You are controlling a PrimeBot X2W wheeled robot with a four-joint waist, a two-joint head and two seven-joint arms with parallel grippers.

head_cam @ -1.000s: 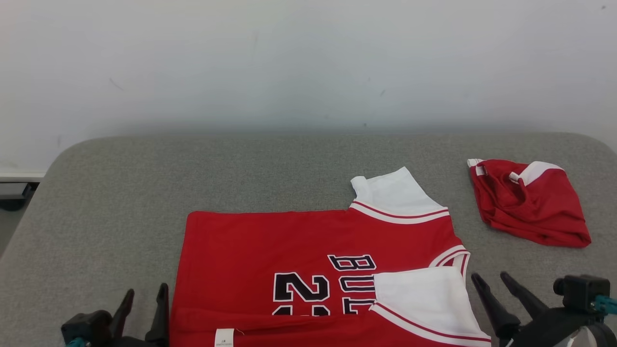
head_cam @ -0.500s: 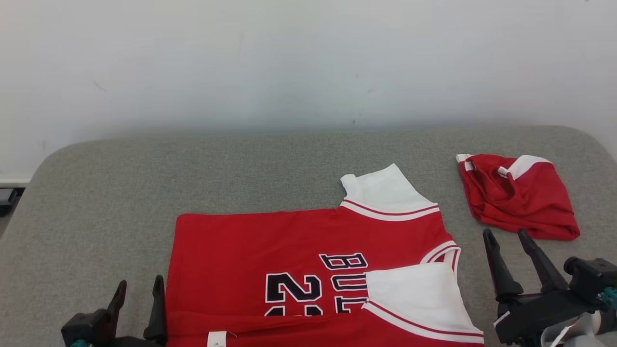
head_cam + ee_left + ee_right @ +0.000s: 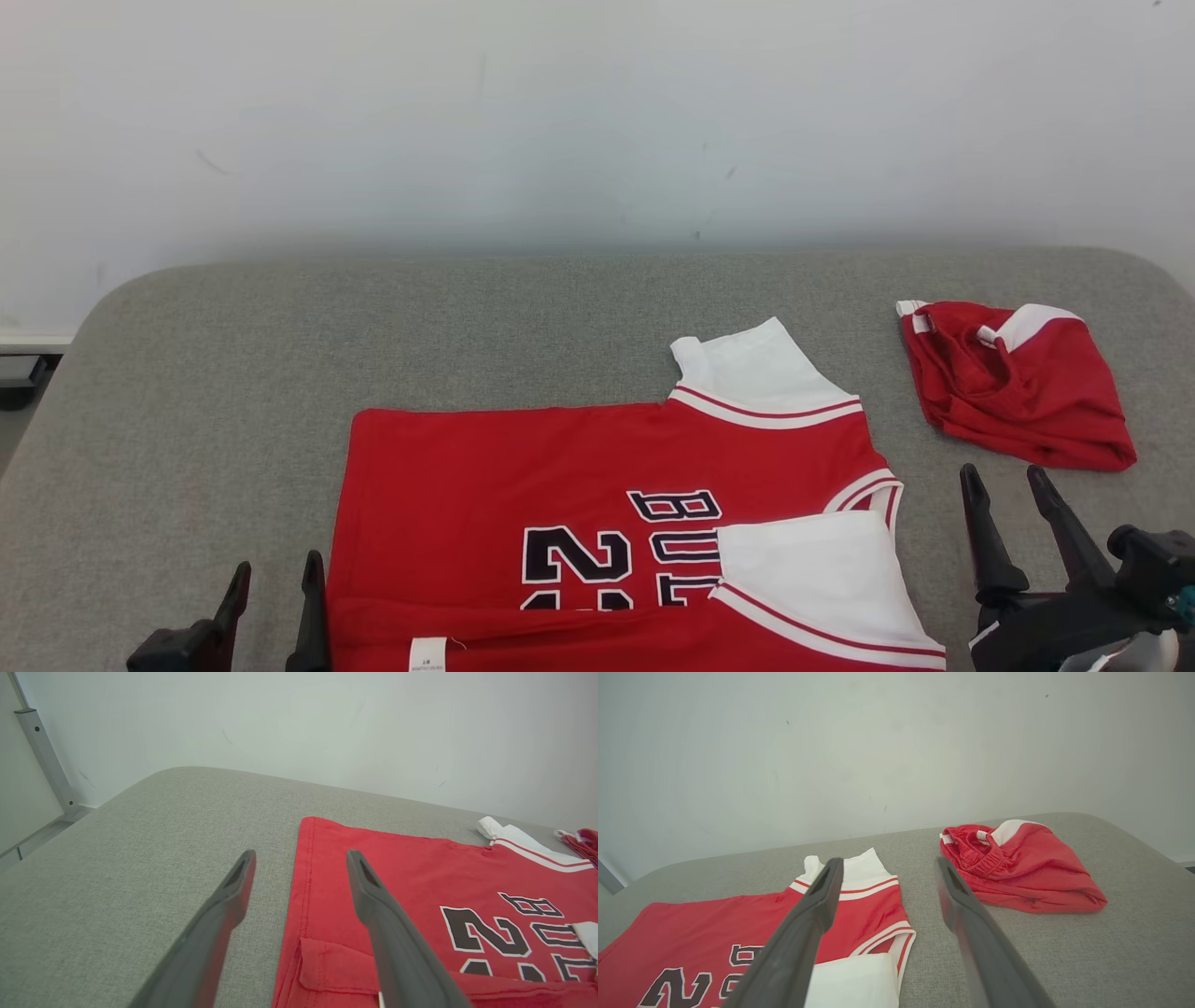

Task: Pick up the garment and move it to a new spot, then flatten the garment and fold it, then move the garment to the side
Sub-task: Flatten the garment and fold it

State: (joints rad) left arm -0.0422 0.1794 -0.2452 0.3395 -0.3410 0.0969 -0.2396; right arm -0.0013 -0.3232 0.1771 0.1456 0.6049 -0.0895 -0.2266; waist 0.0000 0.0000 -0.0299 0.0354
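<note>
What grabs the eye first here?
A red jersey with black lettering lies spread flat near the front of the grey table, its near edge folded over. The crumpled red shorts sit apart at the right. The left gripper and right gripper flank the jersey, both open and empty.

A grey, cloth-covered counter (image 3: 280,373) with rounded corners spreads below a plain white wall (image 3: 560,121) that carries a few small dark marks. Toward 3 o'clock on the counter lies a bunched pair of red shorts (image 3: 1027,401). Its gathered waistband (image 3: 962,341) is at its 10 o'clock side and a white panel (image 3: 1027,322) shows along its 12 o'clock edge. Past the counter's 9 o'clock corner, a white skirting strip (image 3: 33,341) runs along the foot of the wall. In the left wrist view, a grey metal post (image 3: 44,756) stands against the wall at 10 o'clock.
</note>
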